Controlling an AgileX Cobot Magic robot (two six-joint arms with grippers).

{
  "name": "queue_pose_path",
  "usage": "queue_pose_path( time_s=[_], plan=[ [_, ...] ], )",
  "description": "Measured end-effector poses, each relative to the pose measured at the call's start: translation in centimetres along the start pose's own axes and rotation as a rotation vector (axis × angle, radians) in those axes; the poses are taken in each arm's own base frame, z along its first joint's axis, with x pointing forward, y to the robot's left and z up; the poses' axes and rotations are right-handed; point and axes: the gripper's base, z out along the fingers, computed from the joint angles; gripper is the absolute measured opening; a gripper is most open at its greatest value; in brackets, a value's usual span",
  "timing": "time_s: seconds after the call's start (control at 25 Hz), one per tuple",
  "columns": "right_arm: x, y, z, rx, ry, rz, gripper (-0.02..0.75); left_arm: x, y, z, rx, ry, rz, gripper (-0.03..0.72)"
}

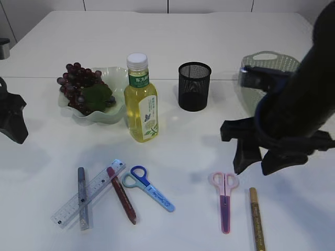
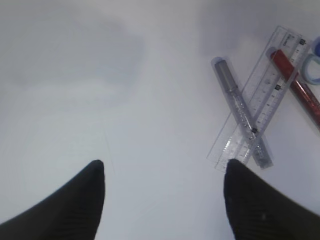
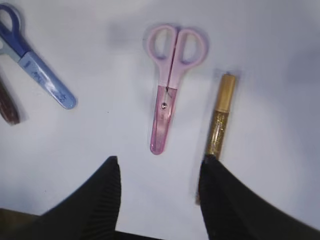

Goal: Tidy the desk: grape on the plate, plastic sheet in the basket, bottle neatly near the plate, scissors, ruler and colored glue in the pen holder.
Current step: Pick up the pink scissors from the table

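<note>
Grapes (image 1: 77, 79) on plate (image 1: 116, 116); holder (image 1: 194, 87) empty

A white table (image 1: 172, 47) is filling the frame; the robot's left gripper (image 1: 4, 48) is hanging at the upper left edge

You have the yellow oil bottle (image 1: 141, 102) right of the grape plate (image 1: 112, 116), the black mesh pen holder (image 1: 194, 87) further right, the clear plastic ruler (image 1: 90, 192) in front.

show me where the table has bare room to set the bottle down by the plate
Bare table lies between the bottle and the pen holder, and in front, between the blue scissors and pink scissors. Crowded: the ruler cluster front left.
</note>
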Motion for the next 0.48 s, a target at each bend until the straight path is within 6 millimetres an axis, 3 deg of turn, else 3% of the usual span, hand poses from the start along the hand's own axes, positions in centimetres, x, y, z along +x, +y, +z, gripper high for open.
queue_pose_path(
  time_s=[0.2, 0.48],
  plan=[
    [-1.1, 0.3, 4.6, 0.030, 0.062, 0.109, 0.406, 0.0, 0.0, 0.0, 0.000, 0.002, 0.000, 0.541],
    [-1.7, 0.2, 8.6, 0.046, 0.124, 0.210, 0.405, 0.0, 0.0, 0.0, 0.002, 0.002, -0.001, 0.541]
  ],
)
